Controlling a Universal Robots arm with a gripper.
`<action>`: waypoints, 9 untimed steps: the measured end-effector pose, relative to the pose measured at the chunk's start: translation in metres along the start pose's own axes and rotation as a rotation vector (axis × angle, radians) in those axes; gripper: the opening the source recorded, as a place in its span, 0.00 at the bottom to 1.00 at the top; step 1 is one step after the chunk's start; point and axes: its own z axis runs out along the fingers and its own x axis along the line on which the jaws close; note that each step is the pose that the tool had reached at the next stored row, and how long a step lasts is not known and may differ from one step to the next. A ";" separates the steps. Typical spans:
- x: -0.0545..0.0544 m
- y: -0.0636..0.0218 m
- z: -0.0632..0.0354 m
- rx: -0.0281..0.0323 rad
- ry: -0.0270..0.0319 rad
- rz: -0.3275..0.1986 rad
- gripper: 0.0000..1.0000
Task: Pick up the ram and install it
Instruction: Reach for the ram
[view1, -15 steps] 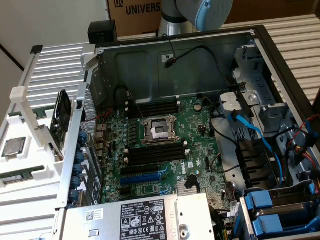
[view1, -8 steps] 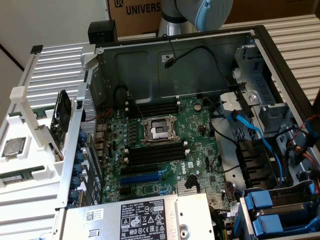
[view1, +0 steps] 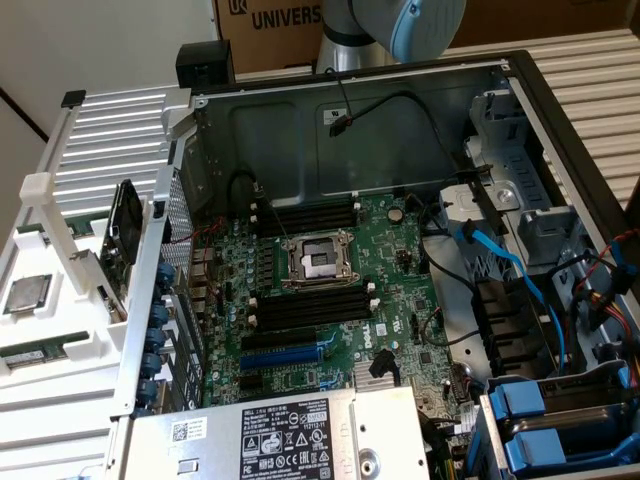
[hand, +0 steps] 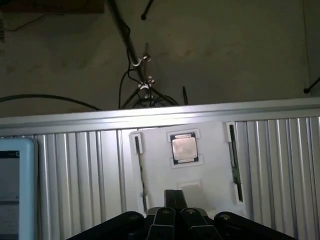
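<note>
While the ram (view1: 35, 354) lies in its white holder tray (hand: 157, 175), beside a silver-topped processor chip (view1: 25, 295), the installation appears not to have begun. The tray sits outside the open computer case (view1: 400, 110), at the exterior view's left. The gripper (hand: 175, 196) hangs above the tray with its fingers drawn together, holding nothing and clear of the stick. Inside the case, the long black memory slots (view1: 308, 312) on the green motherboard (view1: 330, 290) look empty. By these views, both the pickup and the seating of the stick are left to do.
</note>
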 end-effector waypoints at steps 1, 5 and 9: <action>0.000 -0.0001 0.0007 0.0002 0.0004 -0.012 0.11; 0.001 -0.0003 0.0019 0.0003 0.0021 -0.055 0.11; 0.003 -0.0004 0.0026 0.0005 0.0021 -0.055 0.11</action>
